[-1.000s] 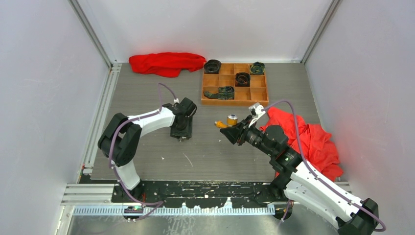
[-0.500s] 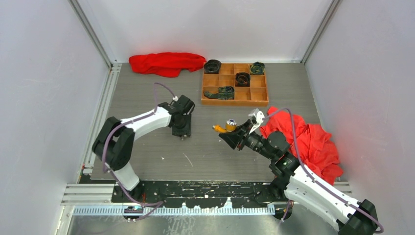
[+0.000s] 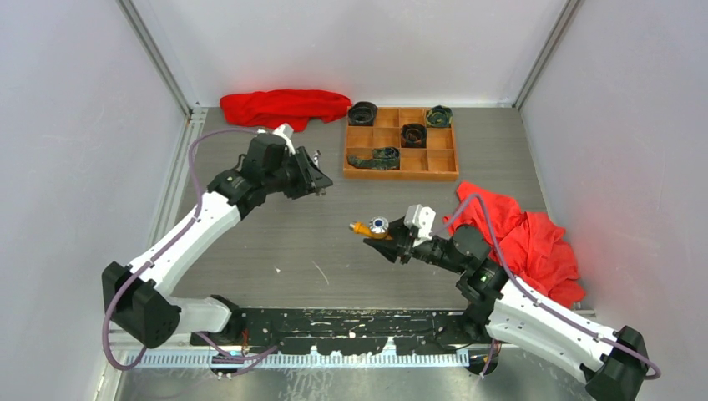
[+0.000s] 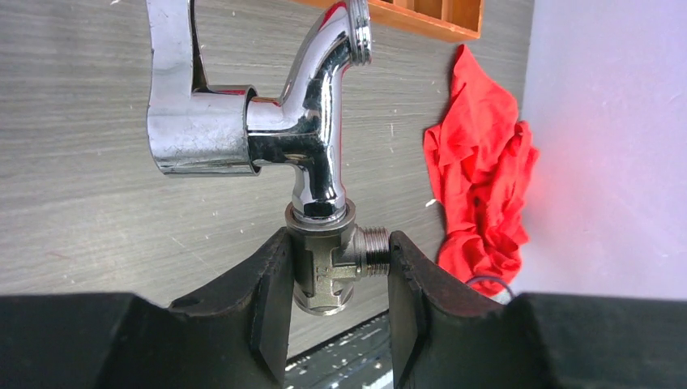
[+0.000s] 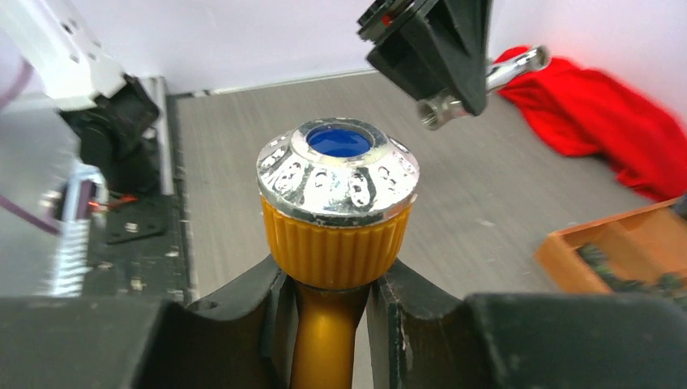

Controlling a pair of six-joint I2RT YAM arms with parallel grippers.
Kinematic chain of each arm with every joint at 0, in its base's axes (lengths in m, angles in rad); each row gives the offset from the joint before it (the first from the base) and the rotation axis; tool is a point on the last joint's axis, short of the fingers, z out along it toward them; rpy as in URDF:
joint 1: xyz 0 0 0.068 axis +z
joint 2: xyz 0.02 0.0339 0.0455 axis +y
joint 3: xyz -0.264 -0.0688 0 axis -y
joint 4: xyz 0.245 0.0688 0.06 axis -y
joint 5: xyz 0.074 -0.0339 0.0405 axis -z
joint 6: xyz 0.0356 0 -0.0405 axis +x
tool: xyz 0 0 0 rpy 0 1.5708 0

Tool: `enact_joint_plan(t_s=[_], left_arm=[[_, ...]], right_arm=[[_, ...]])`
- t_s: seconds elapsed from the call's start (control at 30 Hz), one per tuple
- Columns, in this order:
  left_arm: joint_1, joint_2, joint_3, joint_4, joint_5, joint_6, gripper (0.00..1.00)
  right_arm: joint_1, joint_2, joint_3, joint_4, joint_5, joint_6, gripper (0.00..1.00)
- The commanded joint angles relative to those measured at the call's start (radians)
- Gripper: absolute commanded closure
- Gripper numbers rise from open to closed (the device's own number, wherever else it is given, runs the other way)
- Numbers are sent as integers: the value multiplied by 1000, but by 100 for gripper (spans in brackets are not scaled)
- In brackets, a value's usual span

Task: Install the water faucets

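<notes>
Left of the wooden tray (image 3: 402, 175), the left gripper (image 3: 316, 177) is clamping the silver faucet (image 4: 316, 154) by its threaded base and holding it off the table, handle and curved spout sticking out beyond the fingers. In front of the tray, toward the arm bases, the right gripper (image 3: 380, 240) is gripping the orange-yellow faucet (image 5: 336, 219) by its stem, just under the ribbed knob with its chrome, blue-centred cap. Right of the tray, a red cloth (image 3: 534, 242) is lying crumpled beside the right arm
</notes>
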Motion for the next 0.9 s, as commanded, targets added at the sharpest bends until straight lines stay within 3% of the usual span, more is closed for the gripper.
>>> enact_joint_plan(t_s=[0.0,0.13,0.27,0.43,0.7,0.87], left_arm=[[36,-83,-29,82,86,-153,100],[81,-134,-60,56,73,-167,100],[127,-211,-172,213,107,-221,100],[164,-231,-250,373,188,-313,100],[178,-258,-268,385,238,-346,100],[181,-292,-286,380,240,-367,100]], right_arm=[[61,32,92,-25,140,-340,100],[160,66,116,1,248,-557,99],[243,127,122,77,425,-674,100],[298,213,112,159,443,-765,99],[386,328,181,180,557,-819,99],[448,361,104,337,603,-1053,99]])
